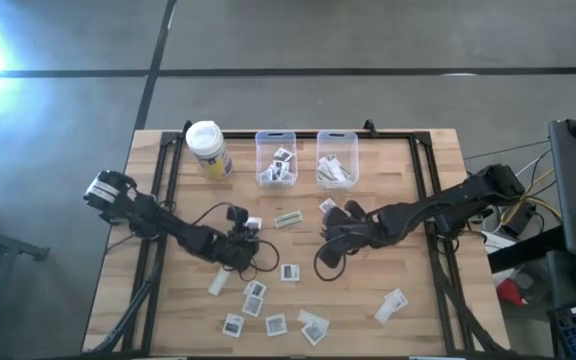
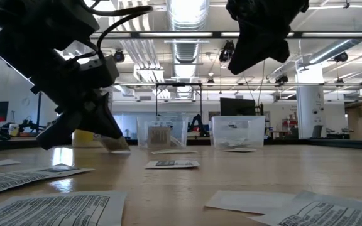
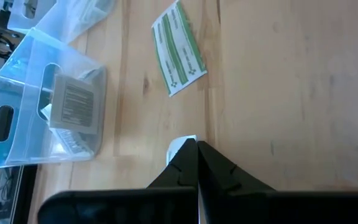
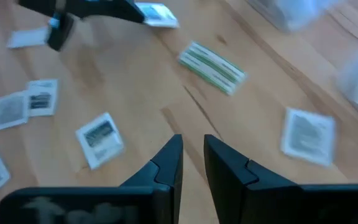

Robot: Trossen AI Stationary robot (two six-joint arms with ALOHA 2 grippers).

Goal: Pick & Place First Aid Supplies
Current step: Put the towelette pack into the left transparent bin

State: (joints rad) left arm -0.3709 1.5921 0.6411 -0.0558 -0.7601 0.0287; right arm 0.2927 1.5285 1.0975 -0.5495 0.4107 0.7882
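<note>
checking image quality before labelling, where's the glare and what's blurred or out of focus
High view: bright glare at the top left corner, on the floor. Low view: the printed white packets nearest the lens are soft, and ceiling lights silhouette both arms. Right wrist view: the green-striped white strip packet and square packets look smeared. Left wrist view: sharp.

Two clear bins (image 1: 306, 158) and a yellow container (image 1: 208, 150) line the table's far side. Scattered packets (image 1: 268, 310) cover the near middle; both side margins lie bare.
</note>
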